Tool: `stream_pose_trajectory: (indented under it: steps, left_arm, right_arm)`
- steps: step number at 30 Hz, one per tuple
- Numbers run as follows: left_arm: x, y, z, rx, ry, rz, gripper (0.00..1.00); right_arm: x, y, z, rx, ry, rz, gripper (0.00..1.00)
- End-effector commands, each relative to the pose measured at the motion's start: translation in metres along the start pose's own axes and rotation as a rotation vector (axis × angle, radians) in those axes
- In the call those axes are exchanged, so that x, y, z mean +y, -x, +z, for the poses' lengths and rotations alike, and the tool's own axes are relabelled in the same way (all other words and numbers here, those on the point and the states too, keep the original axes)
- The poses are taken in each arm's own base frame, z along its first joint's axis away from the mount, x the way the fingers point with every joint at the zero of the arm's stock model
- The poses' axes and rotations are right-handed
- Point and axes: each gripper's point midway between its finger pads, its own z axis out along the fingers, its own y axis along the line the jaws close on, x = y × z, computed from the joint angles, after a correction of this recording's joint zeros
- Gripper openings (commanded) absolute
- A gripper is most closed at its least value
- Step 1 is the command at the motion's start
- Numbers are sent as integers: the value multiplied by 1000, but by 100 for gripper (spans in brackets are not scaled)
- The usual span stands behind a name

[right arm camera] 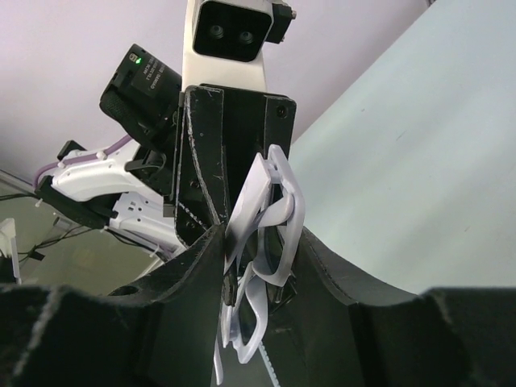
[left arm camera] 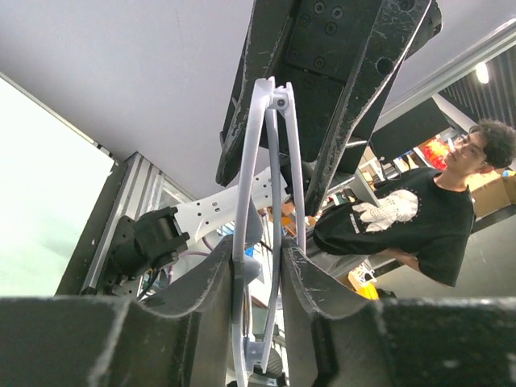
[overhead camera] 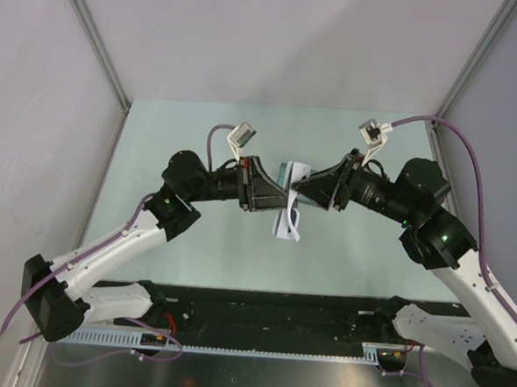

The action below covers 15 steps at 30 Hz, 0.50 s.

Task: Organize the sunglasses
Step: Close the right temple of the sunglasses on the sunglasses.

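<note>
White-black arms (overhead camera: 114, 250), purple cables (overhead camera: 211, 147)

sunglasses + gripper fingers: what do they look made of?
Sunglasses: likely plastic. White and smooth with a slight sheen, and the thin arms have a moulded look. Gripper fingers: probably black plastic, maybe 3D-printed. They are matte, with a rough, grainy surface and pale scuffs along the edges. The exact polymer can't be told from the look.

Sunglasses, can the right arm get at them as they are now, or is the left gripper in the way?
Probably yes. The left gripper holds the sunglasses up off the table from one side, and the right gripper flanks the frame with its fingers from the opposite side; nothing sits between.
</note>
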Motion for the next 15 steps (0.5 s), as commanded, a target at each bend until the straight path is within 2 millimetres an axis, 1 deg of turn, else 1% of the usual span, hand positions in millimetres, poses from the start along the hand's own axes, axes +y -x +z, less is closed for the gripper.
stream_pose_trajectory:
  steps: [1,5,7,9,11,15]
  left_arm:
    - [-28,11,-1,-9,-72,65,34]
    - [-26,11,0,-7,-68,62,35]
    - [-23,10,1,-6,-63,59,34]
    - [-23,11,1,-6,-63,59,28]
    - [-22,11,1,-8,-61,58,25]
    - [-23,12,1,-5,-62,58,28]
  right_arm:
    - [7,14,-1,-63,19,-9,43]
    - [8,17,4,-70,29,10,42]
    - [7,16,6,-65,29,18,43]
    - [6,16,6,-66,25,17,43]
    - [3,16,6,-70,13,15,43]
    - [2,16,5,-72,8,12,40]
